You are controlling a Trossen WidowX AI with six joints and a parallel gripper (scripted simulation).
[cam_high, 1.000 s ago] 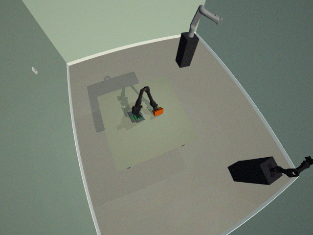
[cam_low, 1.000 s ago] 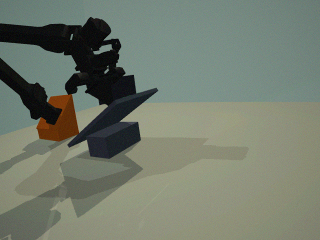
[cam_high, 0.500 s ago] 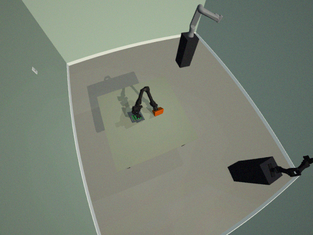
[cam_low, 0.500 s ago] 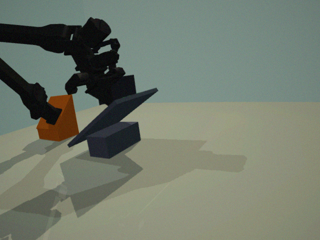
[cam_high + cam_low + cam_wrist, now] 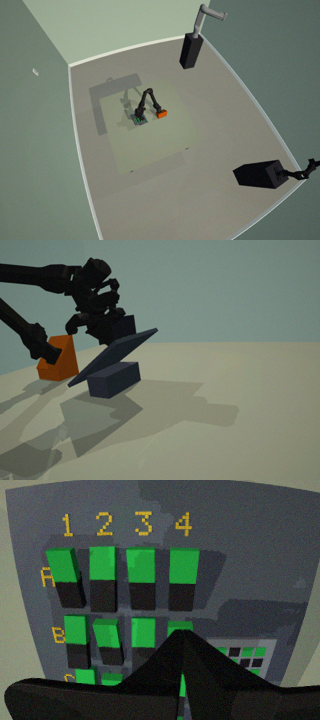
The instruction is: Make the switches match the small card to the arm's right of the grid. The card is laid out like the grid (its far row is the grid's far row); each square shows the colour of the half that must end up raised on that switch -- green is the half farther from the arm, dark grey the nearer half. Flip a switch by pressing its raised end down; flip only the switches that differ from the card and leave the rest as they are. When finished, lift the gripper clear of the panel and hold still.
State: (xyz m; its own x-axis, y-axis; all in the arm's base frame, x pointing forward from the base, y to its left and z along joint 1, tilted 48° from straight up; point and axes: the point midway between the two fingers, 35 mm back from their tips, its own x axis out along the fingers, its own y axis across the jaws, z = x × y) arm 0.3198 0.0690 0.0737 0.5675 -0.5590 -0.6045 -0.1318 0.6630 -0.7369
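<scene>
The tilted dark blue switch panel (image 5: 113, 353) (image 5: 255, 565) carries switches with green far halves and dark near halves. In the wrist view, row A with switch A1 (image 5: 64, 566), A2 (image 5: 103, 564), A3 (image 5: 141, 566) and A4 (image 5: 184, 566) shows fully. Switches B1 (image 5: 76, 630), B2 (image 5: 107, 634) and B3 (image 5: 143, 632) show mostly; B4 (image 5: 176, 626) is largely covered. Row C and lower are mostly hidden. My gripper (image 5: 181, 637) (image 5: 106, 343) is shut and empty, its tips over B4; contact cannot be told. The card (image 5: 270, 652) is partly hidden; its far row reads green, dark, green, green.
An orange wedge (image 5: 162, 114) (image 5: 67, 364) bears the arm's base. A dark block (image 5: 113, 382) lies beneath the panel and another dark box (image 5: 127, 323) stands behind it. Two black pedestals (image 5: 190, 51) (image 5: 254, 174) with other arms stand away from the panel.
</scene>
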